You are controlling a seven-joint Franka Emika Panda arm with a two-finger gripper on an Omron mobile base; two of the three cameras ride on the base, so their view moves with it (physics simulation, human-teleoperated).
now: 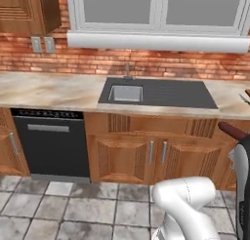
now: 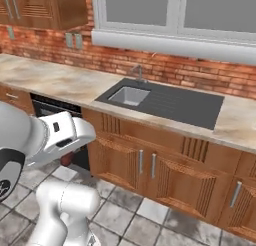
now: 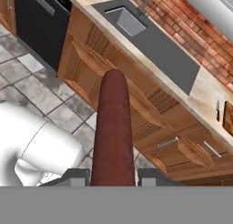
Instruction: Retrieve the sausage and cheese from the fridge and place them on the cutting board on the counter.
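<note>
Currently we face the counter [image 1: 53, 90] with its sink [image 1: 156, 92], the dishwasher [image 1: 49, 144] below left. At the far right edge of the hand view we see a sliver of the cutting board [image 3: 228, 118] on the stone, a knife [image 3: 217, 110] just beside it. The gripper [image 3: 113, 176] is pinching the sausage [image 3: 113, 127] at one end, so the link sticks out forward. Risks, as we judge them: the long overhang could strike the cabinet fronts or counter edge while driving, or pivot and slip from an end-only grip; the knife crowds the drop spot.

Red brick wall [image 1: 146, 58], white-framed window [image 1: 158, 12], grey tiled floor [image 1: 73, 210].
</note>
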